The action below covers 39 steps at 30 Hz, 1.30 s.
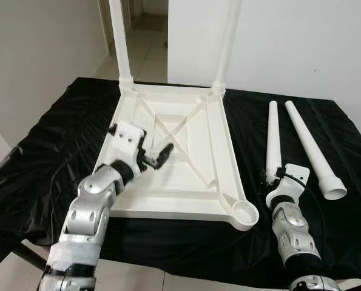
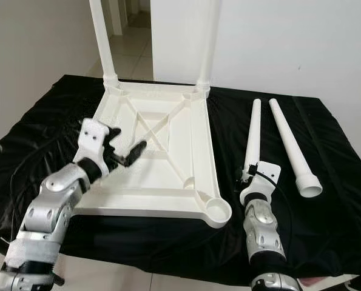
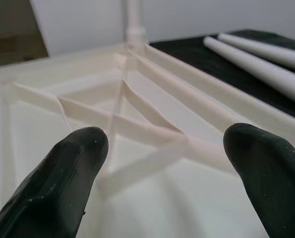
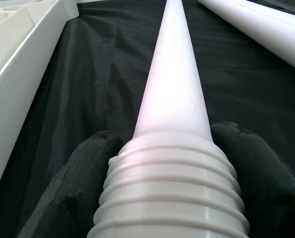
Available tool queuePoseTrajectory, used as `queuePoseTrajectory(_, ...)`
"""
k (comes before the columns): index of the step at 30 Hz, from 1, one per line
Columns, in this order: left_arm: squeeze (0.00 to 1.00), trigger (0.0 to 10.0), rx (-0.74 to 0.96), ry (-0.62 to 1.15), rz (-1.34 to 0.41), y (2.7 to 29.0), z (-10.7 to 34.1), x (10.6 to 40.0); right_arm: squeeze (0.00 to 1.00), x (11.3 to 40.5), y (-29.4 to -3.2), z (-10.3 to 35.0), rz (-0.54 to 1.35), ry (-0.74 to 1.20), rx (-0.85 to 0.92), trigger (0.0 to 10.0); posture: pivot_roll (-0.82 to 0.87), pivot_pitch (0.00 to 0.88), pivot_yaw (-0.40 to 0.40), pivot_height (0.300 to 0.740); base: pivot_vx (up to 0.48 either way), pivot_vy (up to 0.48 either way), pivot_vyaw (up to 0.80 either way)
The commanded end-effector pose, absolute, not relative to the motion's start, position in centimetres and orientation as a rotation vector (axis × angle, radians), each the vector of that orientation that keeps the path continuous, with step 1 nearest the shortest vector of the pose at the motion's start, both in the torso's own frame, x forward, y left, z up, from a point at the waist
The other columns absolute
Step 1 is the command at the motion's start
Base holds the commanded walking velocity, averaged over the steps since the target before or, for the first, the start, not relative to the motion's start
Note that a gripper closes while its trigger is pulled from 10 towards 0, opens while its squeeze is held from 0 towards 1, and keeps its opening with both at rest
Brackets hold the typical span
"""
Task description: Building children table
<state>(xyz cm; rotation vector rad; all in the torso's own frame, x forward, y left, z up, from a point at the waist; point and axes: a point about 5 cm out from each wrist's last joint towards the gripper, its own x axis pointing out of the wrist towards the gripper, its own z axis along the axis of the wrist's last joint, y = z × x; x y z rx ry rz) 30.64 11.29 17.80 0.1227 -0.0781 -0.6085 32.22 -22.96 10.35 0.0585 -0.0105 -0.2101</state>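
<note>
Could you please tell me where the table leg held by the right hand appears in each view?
Left eye view: held leg, right of the upturned tabletop.
Right eye view: right of centre.
Left wrist view: probably the nearer leg, upper right.
Right wrist view: centre.
Shared landmark: the tabletop.

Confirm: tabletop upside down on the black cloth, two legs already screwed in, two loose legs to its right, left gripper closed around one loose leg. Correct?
Wrong arm. The right gripper is closed around the threaded end of the loose leg, as the right wrist view shows. The left gripper hangs open over the tabletop, holding nothing. The rest stands: two legs screwed in, second loose leg on the cloth.
</note>
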Motion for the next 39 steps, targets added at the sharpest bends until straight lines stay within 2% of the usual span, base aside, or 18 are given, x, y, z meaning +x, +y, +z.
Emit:
queuePoseTrajectory(1, 0.00, 10.0, 0.149, -0.050, -0.707, 10.1, 17.1, 29.7, 0.00, 31.8, -23.1, 9.8, -0.208, 0.001, 0.049, 0.0, 0.03, 0.042, -0.005, 0.740, 0.000, 0.000, 0.00)
queuePoseTrajectory(8, 0.00, 10.0, 0.165, -0.033, -0.796, 8.8, 16.4, 28.6, 0.00, 32.0, -22.8, 10.7, -0.192, -0.078, 0.049, 0.0, 0.03, 0.038, 0.000, 0.740, 0.000, 0.000, 0.00)
queuePoseTrajectory(11, 0.00, 10.0, 0.177, -0.037, -0.852, 7.9, 16.6, 28.4, 0.00, 32.0, -22.3, 12.3, -0.158, -0.194, 0.040, 0.0, 0.03, 0.032, 0.021, 0.740, 0.000, 0.000, 0.00)
queuePoseTrajectory(20, 0.00, 10.0, 0.217, -0.063, -0.986, 7.0, 18.1, 28.1, 0.00, 32.2, -21.4, 16.0, -0.124, -0.380, -0.015, 0.0, 0.03, 0.029, 0.041, 0.740, 0.000, 0.000, 0.00)
queuePoseTrajectory(25, 0.00, 10.0, 0.221, -0.070, -0.997, 6.9, 18.3, 28.2, 0.00, 32.3, -21.3, 16.6, -0.118, -0.401, -0.021, 0.0, 0.03, 0.028, 0.041, 0.740, 0.000, 0.000, 0.00)
queuePoseTrajectory(30, 0.00, 10.0, 0.162, -0.126, -1.056, 6.9, 21.9, 29.4, 0.00, 32.7, -20.1, 22.0, -0.040, -0.600, -0.094, 0.0, 0.03, 0.027, 0.034, 0.740, 0.000, 0.000, 0.00)
queuePoseTrajectory(33, 0.00, 10.0, 0.142, -0.132, -1.061, 7.0, 22.4, 29.6, 0.00, 32.7, -19.9, 22.6, -0.027, -0.626, -0.115, 0.0, 0.03, 0.026, 0.032, 0.740, 0.000, 0.000, 0.00)
queuePoseTrajectory(34, 0.00, 10.0, 0.118, -0.139, -1.073, 7.1, 23.2, 29.8, 0.00, 32.7, -19.6, 23.5, -0.008, -0.663, -0.153, 3.8, 0.03, 0.026, 0.032, 0.740, 0.000, 0.000, 0.00)
queuePoseTrajectory(35, 0.00, 10.0, 0.086, -0.145, -1.090, 7.2, 23.9, 30.0, 0.00, 32.6, -19.2, 24.3, 0.007, -0.695, -0.185, 10.0, 0.03, 0.026, 0.032, 0.740, 0.000, 0.000, 0.00)
queuePoseTrajectory(39, 0.00, 10.0, 0.055, -0.144, -1.152, 7.4, 25.0, 30.0, 0.00, 32.3, -18.4, 25.8, 0.035, -0.763, -0.233, 10.0, 0.03, 0.024, 0.028, 0.740, 0.000, 0.000, 0.00)
